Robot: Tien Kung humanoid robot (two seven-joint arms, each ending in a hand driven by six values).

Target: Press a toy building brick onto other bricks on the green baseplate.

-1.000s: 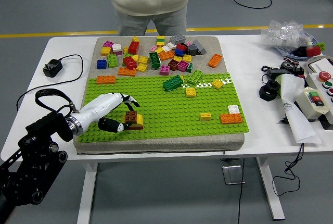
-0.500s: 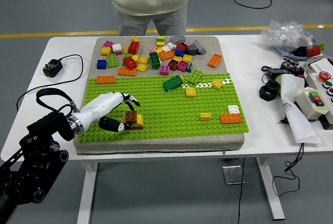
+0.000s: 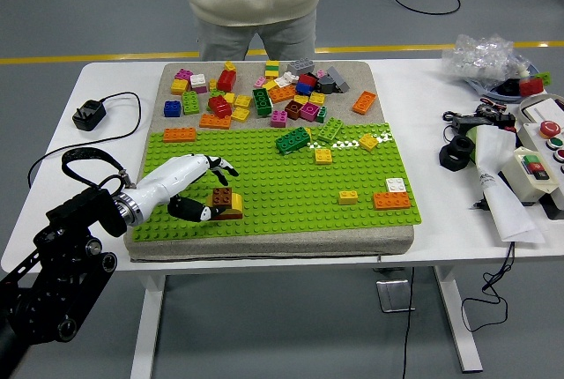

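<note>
A brown brick point(image 3: 222, 196) sits on top of a yellow brick point(image 3: 233, 211) at the near left of the green baseplate point(image 3: 291, 194). My left hand point(image 3: 218, 190), white with black fingertips, lies on the plate just left of this stack. Its thumb point(image 3: 196, 212) reaches to the stack's left side. The other fingers point(image 3: 220, 166) are spread just behind the brown brick, apart from it. The hand holds nothing. My right hand is out of view.
Several loose bricks point(image 3: 264, 97) lie on the grey mat behind the plate. On the plate are green bricks point(image 3: 293, 139), small yellow bricks point(image 3: 323, 155) and an orange-and-white pair point(image 3: 391, 196). A person point(image 3: 252, 0) stands at the far side. A charger point(image 3: 89, 115) lies left, tools point(image 3: 520, 159) right.
My left hand's fingers have stayed beside the brown brick. The arm has edged a little to the right. The bricks have not moved.
</note>
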